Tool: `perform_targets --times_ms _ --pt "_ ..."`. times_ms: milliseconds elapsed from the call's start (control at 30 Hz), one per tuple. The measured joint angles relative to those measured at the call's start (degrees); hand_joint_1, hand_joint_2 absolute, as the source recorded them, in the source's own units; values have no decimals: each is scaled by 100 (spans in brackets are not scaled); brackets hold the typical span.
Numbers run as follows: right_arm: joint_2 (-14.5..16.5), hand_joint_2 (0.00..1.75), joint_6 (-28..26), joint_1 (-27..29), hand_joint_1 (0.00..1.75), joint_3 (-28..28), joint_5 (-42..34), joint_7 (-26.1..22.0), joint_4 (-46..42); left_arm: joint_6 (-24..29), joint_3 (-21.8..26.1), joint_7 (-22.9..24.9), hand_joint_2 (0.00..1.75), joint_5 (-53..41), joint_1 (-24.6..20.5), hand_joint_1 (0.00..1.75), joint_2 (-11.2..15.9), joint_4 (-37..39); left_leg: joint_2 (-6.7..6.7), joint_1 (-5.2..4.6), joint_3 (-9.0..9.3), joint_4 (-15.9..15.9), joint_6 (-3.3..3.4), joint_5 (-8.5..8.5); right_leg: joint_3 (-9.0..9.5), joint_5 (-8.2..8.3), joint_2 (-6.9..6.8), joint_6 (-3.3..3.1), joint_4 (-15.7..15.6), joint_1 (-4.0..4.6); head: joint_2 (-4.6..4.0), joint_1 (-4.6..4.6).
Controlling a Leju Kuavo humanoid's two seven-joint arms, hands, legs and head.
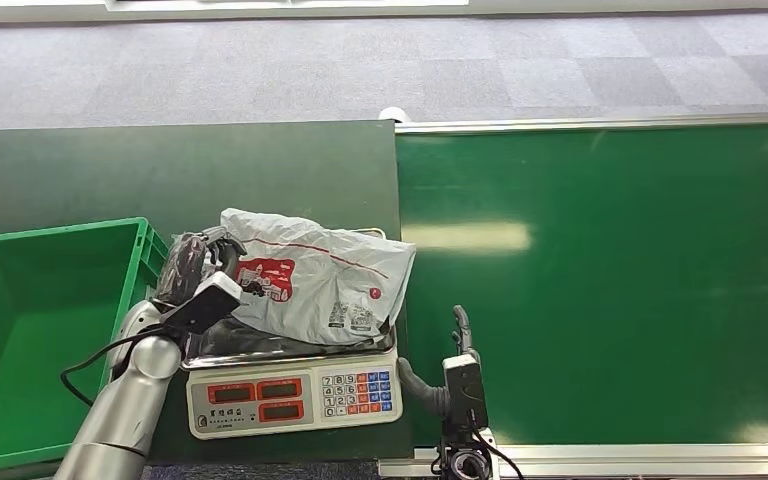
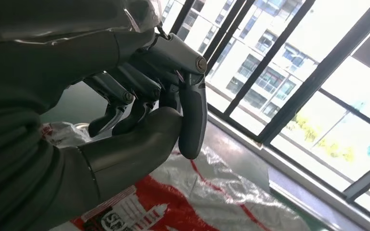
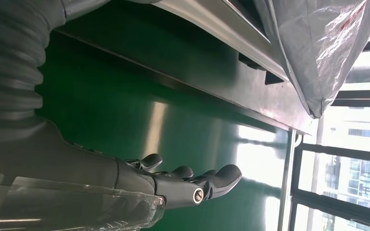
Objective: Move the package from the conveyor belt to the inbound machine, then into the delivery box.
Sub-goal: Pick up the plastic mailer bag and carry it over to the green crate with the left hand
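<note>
The package [image 1: 325, 280], a grey plastic mail bag with a red print, lies on the tray of the inbound machine [image 1: 295, 398], a white scale with a keypad. My left hand [image 1: 197, 264] is at the bag's left end. Its fingers [image 2: 139, 91] curl toward the thumb just above the package [image 2: 212, 197]; whether they pinch the plastic is hidden. My right hand [image 1: 457, 372] is over the near edge of the green conveyor belt [image 1: 600, 280], right of the scale. Its fingers [image 3: 197, 180] are stretched out and hold nothing. The bag's edge [image 3: 318, 53] hangs over the scale.
The green delivery box [image 1: 35, 330] stands left of the scale, beside my left arm. A dark green table [image 1: 180, 170] carries the scale. The belt's metal rails run along its far and near edges. Grey carpet lies beyond.
</note>
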Motion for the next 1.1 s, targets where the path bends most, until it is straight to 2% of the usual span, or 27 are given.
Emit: perform_targets --times_ms 67,100,200,233,367,533,833,1100 --pt "0 175 -5 5 0 -5 0 0 0 125 45 -150 175 203 70 174 -27 -177 1 0 0 0 0 0 -1 0 1 0 0 0 0 -1" --pt "0 175 -10 8 0 -10 0 0 0 174 61 -226 175 314 120 147 -43 -289 1 0 -1 0 0 0 -1 0 1 0 0 0 0 -1" --pt "0 175 -26 16 0 -28 -4 0 0 261 92 -355 175 543 269 16 -92 -669 0 0 -2 0 0 0 -2 -1 2 0 0 0 0 0" --pt "0 175 -28 17 0 -33 -7 0 0 261 97 -347 175 554 311 0 -107 -790 0 0 -2 0 0 0 -2 -1 2 0 0 0 0 0" --pt "0 175 -28 24 0 -50 -13 0 0 165 40 -182 175 401 443 0 -140 -1119 0 0 -2 0 0 0 -2 0 2 0 0 0 0 1" --pt "1 175 -12 24 0 -74 -2 0 0 103 -216 110 175 -34 493 0 -144 -1173 0 0 -1 0 0 0 -3 0 1 0 0 0 0 0" --pt "5 175 10 23 0 -92 31 0 3 614 -630 532 175 -887 311 0 -171 -814 1 0 -2 0 0 0 -6 0 2 0 0 0 0 0" --pt "18 175 20 23 0 -92 37 0 24 630 -975 804 175 -1458 97 0 -245 -331 0 0 -2 0 0 0 -5 0 2 0 0 -1 0 1"
